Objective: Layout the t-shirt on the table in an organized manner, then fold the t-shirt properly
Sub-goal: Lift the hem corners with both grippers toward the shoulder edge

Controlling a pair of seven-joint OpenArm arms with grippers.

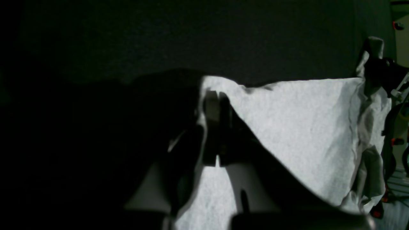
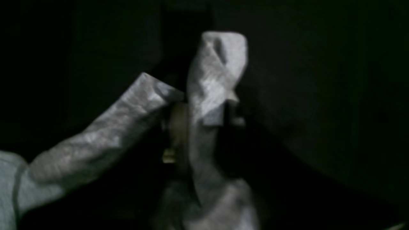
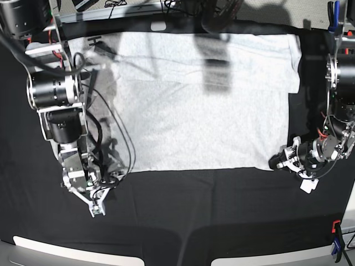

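Note:
The white t-shirt (image 3: 199,111) lies spread flat on the black table (image 3: 222,210), collar end to the far side. My left gripper (image 3: 279,162) is at the shirt's near right corner; in the left wrist view its fingers (image 1: 211,108) stand together on that corner of the t-shirt (image 1: 303,121). My right gripper (image 3: 100,204) is at the near left corner. In the right wrist view a twisted strip of the t-shirt (image 2: 207,83) runs between the right gripper's (image 2: 204,121) pads, pinched there. That view is dark and blurred.
The right arm's body (image 3: 58,94) and its cables (image 3: 119,138) lie over the shirt's left edge. A blue clamp (image 3: 334,14) sits at the far right, an orange and blue clamp (image 3: 336,244) at the near right. The table's front edge (image 3: 66,252) runs along the bottom.

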